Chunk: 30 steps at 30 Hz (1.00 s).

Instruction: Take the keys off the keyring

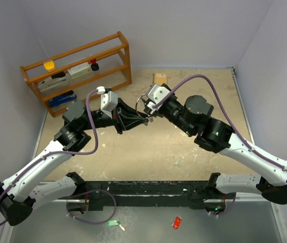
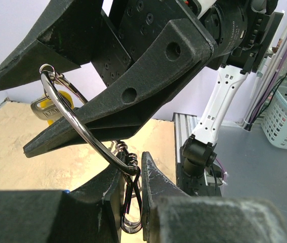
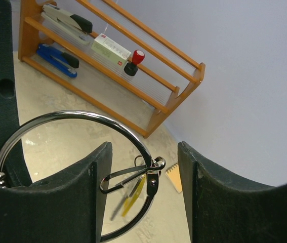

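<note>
- Pale walls close in a beige worktop [image 1: 133,152], with a wooden rack [image 1: 128,63] at its far left and a notepad [image 1: 159,77] near the far edge.
- Both arms reach inward and meet over the middle of the worktop, their tips just beside each other.
- The keyring [image 3: 67,113] is a silver wire loop held in the air between the 2 tools, clear of the worktop.
- The left tool [image 1: 142,120] has its fingers [image 2: 156,187] drawn almost together, leaving only a narrow slit. They pinch the keyring at the spot where thin wire is coiled round it.
- The right tool [image 1: 147,110] has its fingers [image 3: 209,197] spread wide and grips nothing.
- The keyring's far arc crosses the gap between the right tool's fingers. I cannot tell whether either finger touches it.
- A small silver clip [image 3: 125,176] hangs on that arc, between the right tool's fingers.
- A yellow key [image 3: 134,195] dangles by the clip, below the keyring. The left wrist view shows it under the keyring's upper end.
- A green tag [image 1: 113,223] and a red tag [image 1: 176,222] lie on the grey ledge in front of the arm bases, well apart from the keyring.
</note>
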Each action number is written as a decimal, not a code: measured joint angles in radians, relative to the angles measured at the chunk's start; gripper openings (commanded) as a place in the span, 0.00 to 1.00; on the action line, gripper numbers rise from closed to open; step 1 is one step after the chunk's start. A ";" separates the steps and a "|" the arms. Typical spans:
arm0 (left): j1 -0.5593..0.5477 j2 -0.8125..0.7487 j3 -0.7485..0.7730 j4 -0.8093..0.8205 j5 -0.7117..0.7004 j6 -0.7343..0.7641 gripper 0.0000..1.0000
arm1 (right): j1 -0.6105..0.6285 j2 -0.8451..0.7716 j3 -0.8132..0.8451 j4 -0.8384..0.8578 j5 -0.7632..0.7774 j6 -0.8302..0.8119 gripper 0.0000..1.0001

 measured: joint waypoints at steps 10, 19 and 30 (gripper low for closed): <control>-0.002 -0.018 -0.054 0.034 -0.053 -0.007 0.00 | 0.005 0.013 0.006 0.000 0.020 -0.019 0.24; -0.011 -0.034 -0.074 -0.010 -0.125 0.012 0.00 | 0.011 0.013 0.000 0.011 0.041 -0.034 0.00; -0.018 -0.107 -0.070 -0.125 -0.207 0.059 0.91 | 0.007 -0.004 -0.027 0.068 0.077 -0.045 0.00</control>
